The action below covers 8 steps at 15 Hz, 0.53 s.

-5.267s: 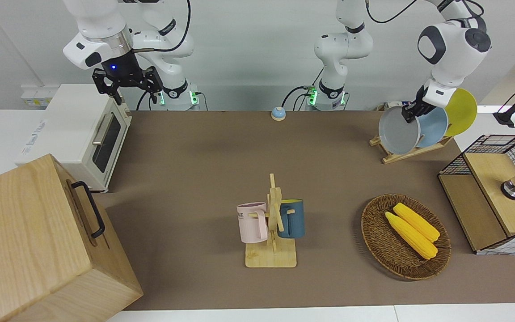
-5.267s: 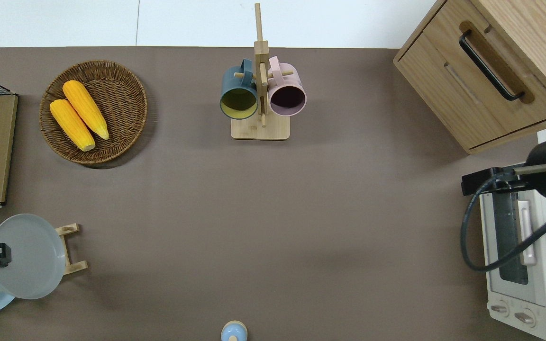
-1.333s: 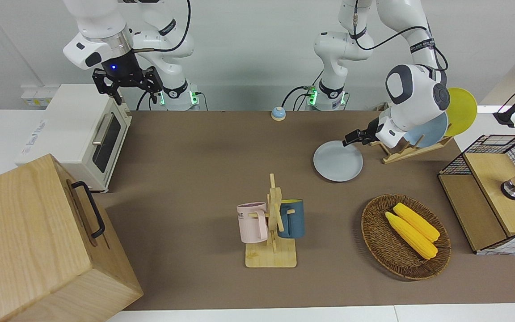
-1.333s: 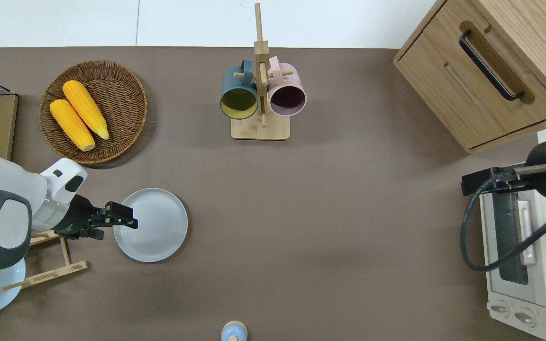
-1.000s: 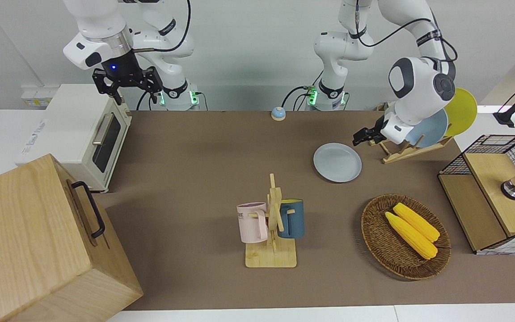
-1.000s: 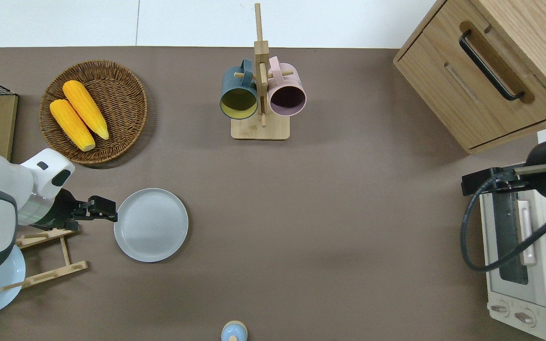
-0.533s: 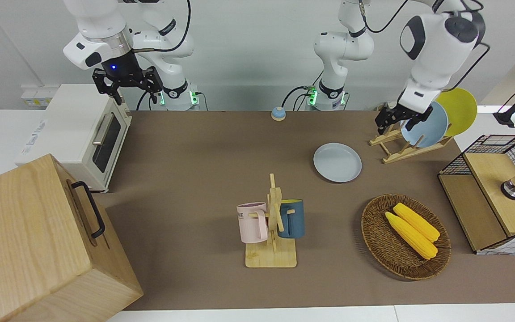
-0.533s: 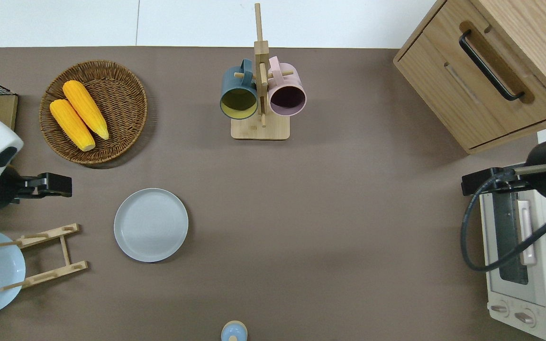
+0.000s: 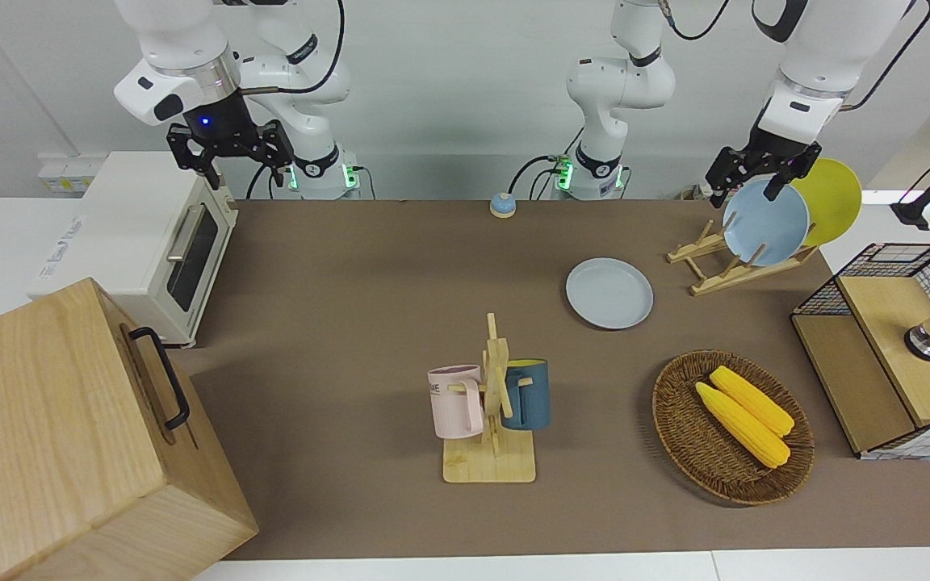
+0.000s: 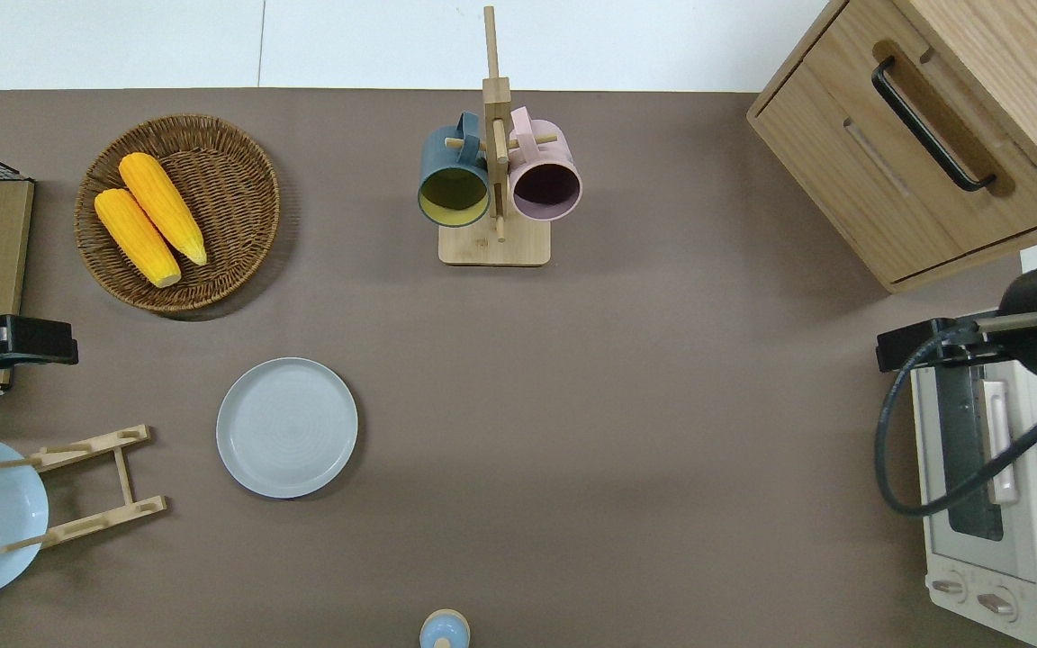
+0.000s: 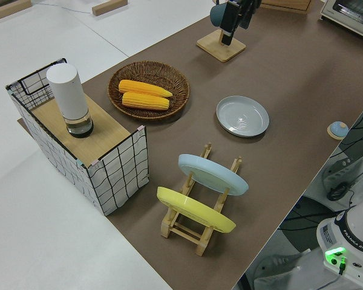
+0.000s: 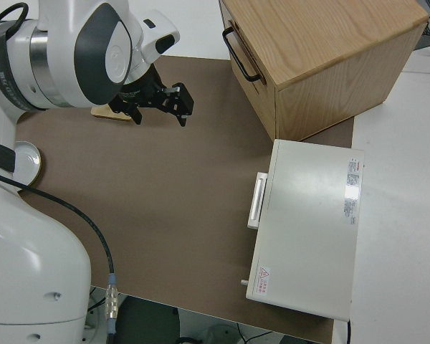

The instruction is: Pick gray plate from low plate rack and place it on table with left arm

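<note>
The gray plate lies flat on the brown table, a little farther from the robots than the low plate rack and toward the table's middle. Nothing touches it. My left gripper hangs open and empty high in the air, over the table edge at the left arm's end, beside the wooden shelf. The right gripper is parked and open.
A light-blue plate and a yellow plate stand in the rack. A wicker basket with corn, a wire-framed wooden shelf, a mug stand, a toaster oven, a wooden cabinet and a small bell are on the table.
The left gripper carried the gray plate off the rack, set it flat on the table, let go, then rose and drew back toward the left arm's end. The right arm has stayed still.
</note>
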Each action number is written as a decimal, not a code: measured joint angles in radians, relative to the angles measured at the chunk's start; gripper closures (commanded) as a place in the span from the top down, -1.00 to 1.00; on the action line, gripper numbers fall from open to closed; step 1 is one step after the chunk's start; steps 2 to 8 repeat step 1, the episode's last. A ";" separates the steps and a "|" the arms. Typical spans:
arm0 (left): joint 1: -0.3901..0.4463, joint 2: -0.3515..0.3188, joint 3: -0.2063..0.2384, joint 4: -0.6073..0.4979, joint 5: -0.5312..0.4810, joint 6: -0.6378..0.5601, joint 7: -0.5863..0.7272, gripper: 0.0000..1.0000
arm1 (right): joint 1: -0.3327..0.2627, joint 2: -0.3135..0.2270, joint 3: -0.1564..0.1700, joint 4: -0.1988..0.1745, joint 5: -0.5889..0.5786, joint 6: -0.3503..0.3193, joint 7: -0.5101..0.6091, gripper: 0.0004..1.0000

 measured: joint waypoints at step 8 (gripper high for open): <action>0.000 0.003 -0.005 0.000 -0.002 0.000 0.000 0.98 | 0.000 0.000 0.000 0.000 0.000 0.000 0.000 0.97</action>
